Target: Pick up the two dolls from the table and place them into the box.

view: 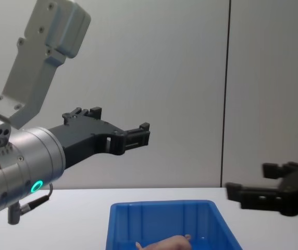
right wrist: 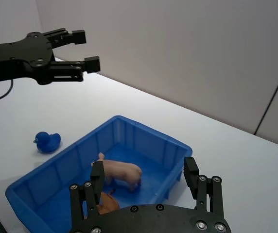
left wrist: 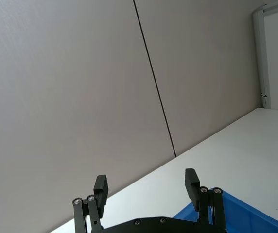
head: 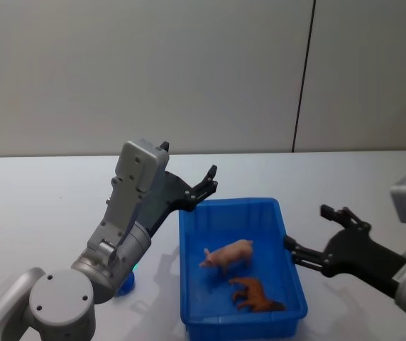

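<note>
Pig doll (head: 228, 254) and brown doll (head: 256, 296) lay in box (head: 231, 204); my left gripper (head: 206, 188), right gripper (head: 306, 227) hung splayed, empty (clear of rim, likely done).

bright blue box (head: 231, 213), no pattern — pink doll (head: 229, 253) pale and peachy, brown doll (head: 256, 296) rusty; duck (right wrist: 47, 141) deep blue, table (head: 47, 192) plain white, left gripper (head: 206, 186) and right gripper (head: 306, 227) black.

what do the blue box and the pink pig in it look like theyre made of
The blue box looks like moulded hard plastic: smooth, slightly glossy walls with ribs and a thick rim. The pink pig seems rubber or plastic, matte and smooth; soft or rigid cannot be told.
</note>
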Available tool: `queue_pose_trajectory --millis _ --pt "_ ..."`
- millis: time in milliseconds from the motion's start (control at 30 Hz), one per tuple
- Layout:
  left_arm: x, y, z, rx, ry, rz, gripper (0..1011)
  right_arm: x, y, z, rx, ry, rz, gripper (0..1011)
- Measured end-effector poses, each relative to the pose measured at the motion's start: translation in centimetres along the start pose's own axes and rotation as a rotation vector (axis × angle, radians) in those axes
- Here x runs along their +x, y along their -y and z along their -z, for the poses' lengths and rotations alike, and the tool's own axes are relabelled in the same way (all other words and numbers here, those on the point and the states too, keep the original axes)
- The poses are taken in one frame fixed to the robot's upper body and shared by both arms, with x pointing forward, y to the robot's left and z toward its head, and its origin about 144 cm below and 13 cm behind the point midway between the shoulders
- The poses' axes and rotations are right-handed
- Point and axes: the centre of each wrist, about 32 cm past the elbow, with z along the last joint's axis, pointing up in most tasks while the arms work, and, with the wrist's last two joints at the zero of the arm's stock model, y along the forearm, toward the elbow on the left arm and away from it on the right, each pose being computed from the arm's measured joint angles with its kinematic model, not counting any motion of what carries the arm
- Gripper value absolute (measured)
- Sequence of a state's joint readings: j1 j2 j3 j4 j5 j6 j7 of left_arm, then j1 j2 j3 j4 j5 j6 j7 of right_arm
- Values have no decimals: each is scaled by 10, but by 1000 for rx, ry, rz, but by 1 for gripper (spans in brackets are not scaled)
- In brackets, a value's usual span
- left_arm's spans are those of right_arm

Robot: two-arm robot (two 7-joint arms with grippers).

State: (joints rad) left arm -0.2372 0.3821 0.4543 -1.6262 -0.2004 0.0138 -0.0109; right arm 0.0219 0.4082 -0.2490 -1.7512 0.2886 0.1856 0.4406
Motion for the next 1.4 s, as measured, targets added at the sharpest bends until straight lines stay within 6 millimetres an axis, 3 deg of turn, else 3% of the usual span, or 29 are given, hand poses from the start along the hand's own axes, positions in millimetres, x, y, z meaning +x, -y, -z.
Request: queue_pose_trajectory --millis 500,967,1400 --pt "2 -7 1 29 15 -13 1003 14 26 12 2 -8 67 1001" --pt "5 -46 8 179 13 -96 1003 18 34 14 2 -8 85 1001" --pt "5 -85 27 321 -33 -146 1003 19 36 15 3 -8 91 1001"
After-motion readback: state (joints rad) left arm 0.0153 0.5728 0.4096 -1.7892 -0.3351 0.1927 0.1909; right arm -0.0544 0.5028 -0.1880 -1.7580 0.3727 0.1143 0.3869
